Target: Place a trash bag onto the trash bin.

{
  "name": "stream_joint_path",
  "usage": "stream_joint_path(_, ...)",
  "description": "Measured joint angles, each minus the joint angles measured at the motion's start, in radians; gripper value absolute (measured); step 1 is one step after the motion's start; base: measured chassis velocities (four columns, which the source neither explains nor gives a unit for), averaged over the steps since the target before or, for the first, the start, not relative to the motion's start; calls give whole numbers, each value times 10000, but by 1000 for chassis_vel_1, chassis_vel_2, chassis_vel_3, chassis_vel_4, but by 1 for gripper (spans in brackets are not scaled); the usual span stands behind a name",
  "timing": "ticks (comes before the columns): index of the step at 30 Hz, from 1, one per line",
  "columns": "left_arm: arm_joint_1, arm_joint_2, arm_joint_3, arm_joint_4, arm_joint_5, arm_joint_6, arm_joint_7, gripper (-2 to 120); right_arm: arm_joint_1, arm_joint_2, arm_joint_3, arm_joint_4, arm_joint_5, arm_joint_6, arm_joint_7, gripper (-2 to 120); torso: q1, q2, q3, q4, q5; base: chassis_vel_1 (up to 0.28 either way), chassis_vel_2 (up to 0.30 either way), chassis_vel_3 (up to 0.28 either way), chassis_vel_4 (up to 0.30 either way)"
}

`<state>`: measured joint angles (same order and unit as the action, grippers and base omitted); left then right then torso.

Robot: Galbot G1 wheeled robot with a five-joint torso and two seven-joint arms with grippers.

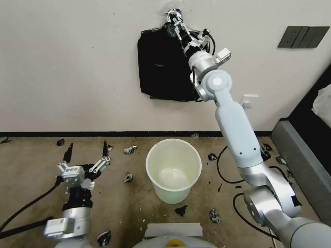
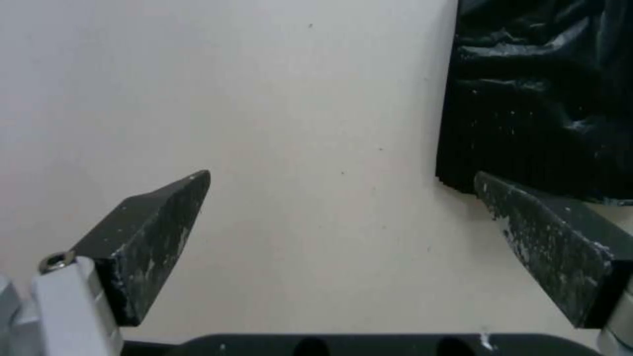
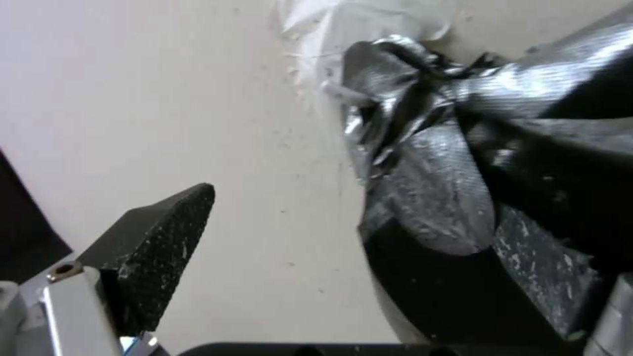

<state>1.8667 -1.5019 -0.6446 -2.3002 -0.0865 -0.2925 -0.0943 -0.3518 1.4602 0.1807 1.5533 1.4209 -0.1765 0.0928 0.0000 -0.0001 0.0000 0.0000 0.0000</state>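
Observation:
The cream-white trash bin (image 1: 172, 193) stands upright and empty on the brown floor before me. A flat stack of black bags (image 1: 162, 69) hangs on the wall above it, with a silvery taped top (image 3: 429, 188). A single trash bag is hidden within that stack. My right gripper (image 1: 173, 18) is raised to the taped top and is open. One finger (image 3: 541, 267) lies against the stack's black plastic, and the other finger (image 3: 165, 232) stands off by the bare wall. My left gripper (image 1: 86, 150) is open low on the left, facing the wall, with nothing between its fingers (image 2: 152, 222).
Small torn black scraps (image 1: 128, 177) lie scattered on the floor around the bin. Black cables (image 1: 224, 172) loop on the floor at the right. A grey padded edge (image 1: 303, 165) runs along the right side. A dark switch plate (image 1: 303, 36) sits on the wall.

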Motion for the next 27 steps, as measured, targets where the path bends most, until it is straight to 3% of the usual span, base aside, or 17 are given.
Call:
stream_joint_path(14, 60, -49, -29, -111, -4, 14, -16, 100, 241, 323, 163, -470, 25, -60, -441, 100, 1, 0, 0, 0, -1, 0, 0, 0, 0)
stream_joint_path(21, 82, -49, -107, -133, -34, 1, -17, 100, 260, 434, 220, -503, -14, -59, -511, 84, 0, 0, 0, 0, 0, 0, 0, 0, 0)
stream_joint_path(23, 78, -35, -121, -138, -59, 0, -17, 100, 261, 495, 250, -557, -82, -45, -581, 68, 0, 0, 0, 0, 0, 0, 0, 0, 0)
stream_joint_path(27, 58, -35, -80, -138, -73, -38, -18, 100, 233, 641, 364, -690, -250, -24, -625, 53, 0, 0, 0, 0, 0, 0, 0, 0, 0)
